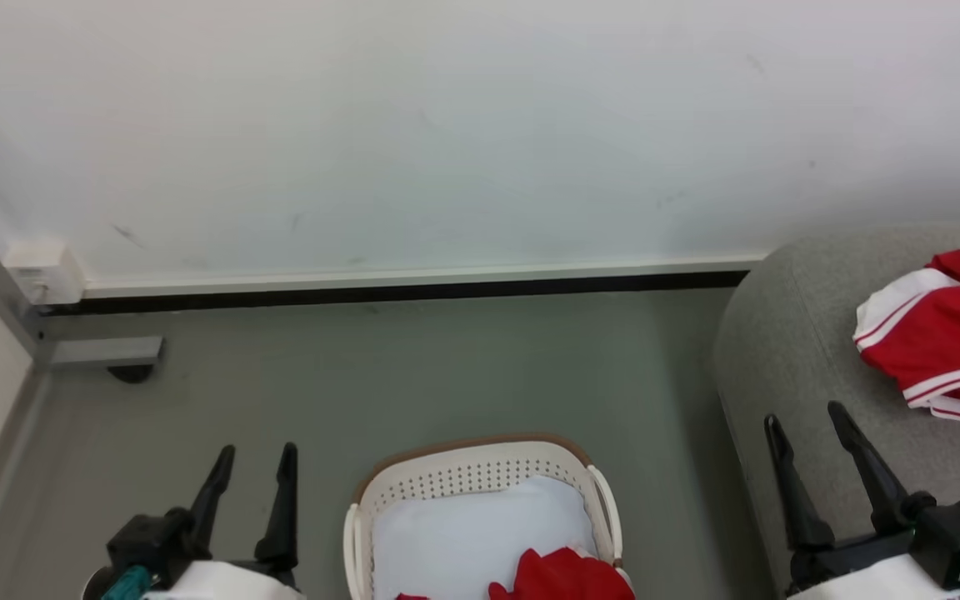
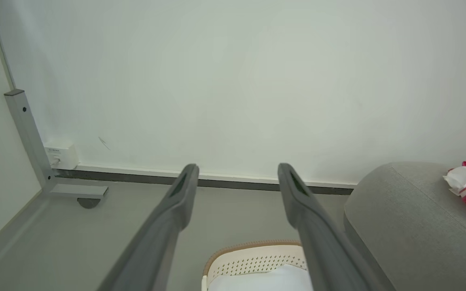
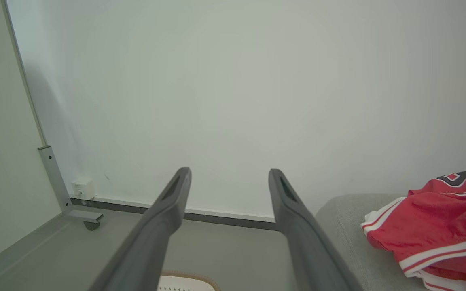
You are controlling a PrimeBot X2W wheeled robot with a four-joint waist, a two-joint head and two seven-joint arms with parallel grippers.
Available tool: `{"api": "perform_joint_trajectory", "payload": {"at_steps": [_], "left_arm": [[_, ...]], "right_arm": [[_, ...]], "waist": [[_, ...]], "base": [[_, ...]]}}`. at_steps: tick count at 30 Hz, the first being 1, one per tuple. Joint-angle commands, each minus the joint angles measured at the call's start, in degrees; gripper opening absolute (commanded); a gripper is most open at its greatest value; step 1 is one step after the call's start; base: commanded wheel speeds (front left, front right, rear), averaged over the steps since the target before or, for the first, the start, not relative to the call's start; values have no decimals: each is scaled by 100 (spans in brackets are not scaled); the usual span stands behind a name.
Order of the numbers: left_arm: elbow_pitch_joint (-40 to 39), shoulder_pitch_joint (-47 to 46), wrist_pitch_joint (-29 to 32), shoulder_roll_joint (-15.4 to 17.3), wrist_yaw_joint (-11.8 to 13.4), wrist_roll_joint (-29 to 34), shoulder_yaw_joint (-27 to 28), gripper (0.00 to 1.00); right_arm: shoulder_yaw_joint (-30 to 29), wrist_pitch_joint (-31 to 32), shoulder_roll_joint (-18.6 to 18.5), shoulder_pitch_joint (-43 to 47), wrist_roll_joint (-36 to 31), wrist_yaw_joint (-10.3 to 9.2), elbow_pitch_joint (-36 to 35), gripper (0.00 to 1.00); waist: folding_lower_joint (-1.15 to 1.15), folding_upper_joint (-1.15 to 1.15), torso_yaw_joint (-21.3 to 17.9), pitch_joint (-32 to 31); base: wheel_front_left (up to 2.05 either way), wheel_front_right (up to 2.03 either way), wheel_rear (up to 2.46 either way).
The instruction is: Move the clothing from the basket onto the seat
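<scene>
Red cloth showed in 2 places when I checked the feeds. A red garment lay bunched at the near right of the basket, on top of the pale pad. The jersey, red with white striped trim, already lay crumpled on the seat, to the right of the basket. The left tool hovered over the floor left of the basket, fingers apart and holding nothing. The right tool hung over the seat's near corner, fingers likewise apart and empty.

I judged the task about half done, with the next pick due from the basket. To do it well, I would bring the right tool down over the highest fold of the bunch. I would pinch only red fabric and keep clear of the pad beneath. Then I would lift straight up past the rim before swinging right. I would set the garment beside the jersey rather than on the seat's rounded edge, where it could slide off.
</scene>
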Motion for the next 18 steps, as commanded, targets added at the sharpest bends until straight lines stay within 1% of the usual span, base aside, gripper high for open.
{"api": "perform_joint_trajectory", "payload": {"at_steps": [1, 8, 14, 18], "left_arm": [[18, -101, -3, 41, -9, -7, -32, 100], [107, -624, -3, 306, -2, -192, -486, 100], [500, -1235, 4, 628, -2, -387, -868, 100], [847, -1672, 183, 816, -2, -529, -1081, 100]], "right_arm": [[-4, -18, 35, -117, -14, -15, -42, 100], [21, -8, 178, -696, -145, -15, -295, 100], [-118, -8, 337, -1188, -283, -15, -552, 100], [-220, -8, 448, -1419, -349, -15, -731, 100]], "waist": [[0, 0, -110, 126], [0, 0, -401, 933], [0, 0, -645, 1662], [0, 0, -826, 2108]], "base": [[0, 0, 0], [0, 0, 0], [0, 0, 0], [0, 0, 0]]}}
